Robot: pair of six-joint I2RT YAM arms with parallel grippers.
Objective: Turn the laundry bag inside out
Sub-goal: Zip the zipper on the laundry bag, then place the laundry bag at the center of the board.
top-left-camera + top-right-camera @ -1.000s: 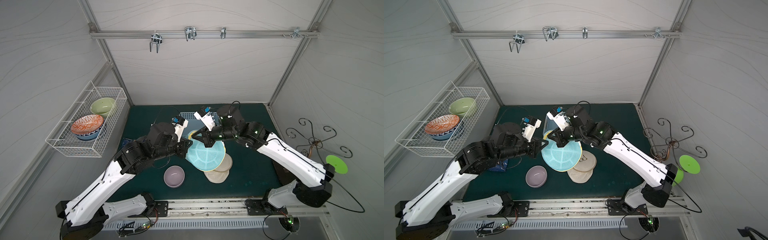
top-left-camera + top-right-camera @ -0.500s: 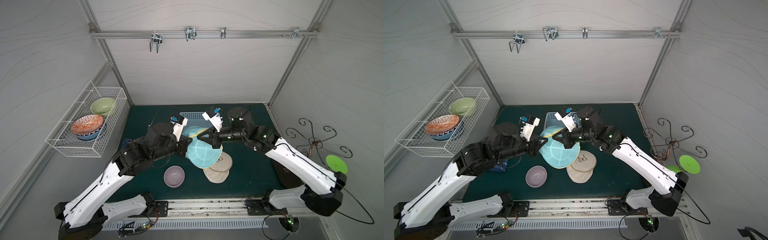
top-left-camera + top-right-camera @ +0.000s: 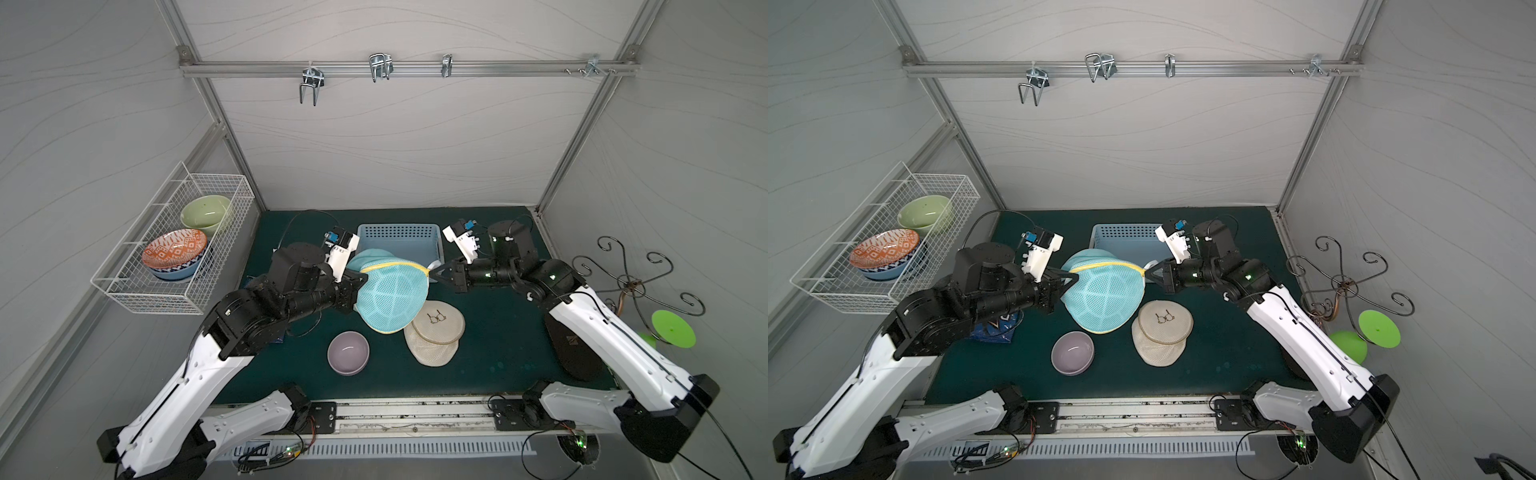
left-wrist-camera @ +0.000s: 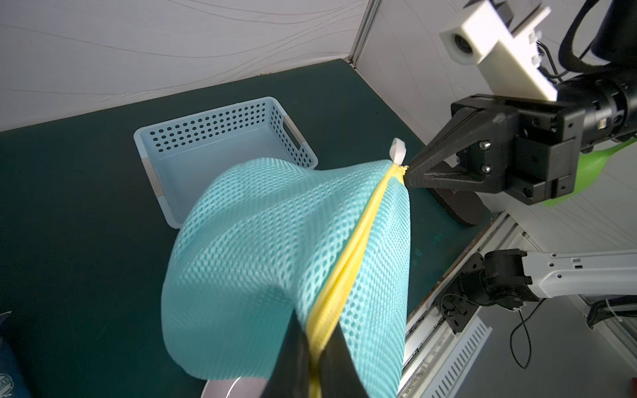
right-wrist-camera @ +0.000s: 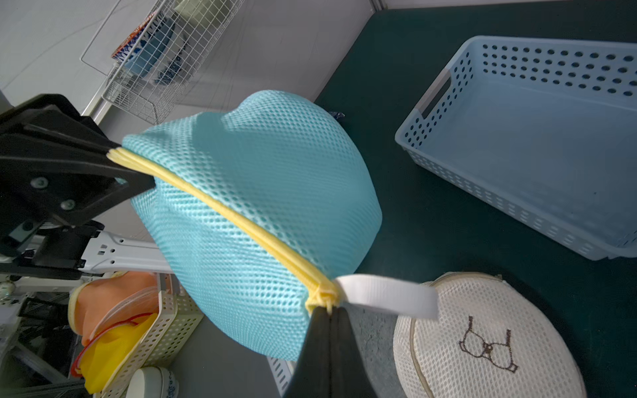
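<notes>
Pale grey panels on an aluminium frame enclose the cell; the work surface is a dark green mat (image 3: pixel 498 345).

Item under task: a turquoise mesh laundry bag (image 3: pixel 392 301), located over the middle of the mat, just nearer than the light-blue perforated basket (image 3: pixel 399 235). The bag is lifted and stretched between both arms. Its yellow zipper seam (image 4: pixel 358 224) runs taut from left to right along the top, and the body hangs below in a rounded dome.

Left gripper (image 3: pixel 360 278): tips pressed together, pinching the left end of the yellow seam. The left wrist view confirms this, with both black fingers (image 4: pixel 291 361) clamped on the trim.

Right gripper (image 3: pixel 433 274): tips pressed together, pinching the right end of the seam, right beside the white fabric loop (image 5: pixel 386 296).

In both top views the bag's lower edge overlaps a cream mesh pouch (image 3: pixel 436 328) embroidered with a bra outline. Contact between the two cannot be determined. A lilac bowl (image 3: pixel 348 353) stands on the mat to the near left of the bag, apart from it.

A white wire rack (image 3: pixel 137 286) on the left wall carries an orange patterned bowl (image 3: pixel 174 249) stacked in a blue one, with a pale green bowl (image 3: pixel 205 212) farther back. A black oval object (image 3: pixel 573 353) lies at the right edge of the mat, partly under the right arm; its kind cannot be determined.
</notes>
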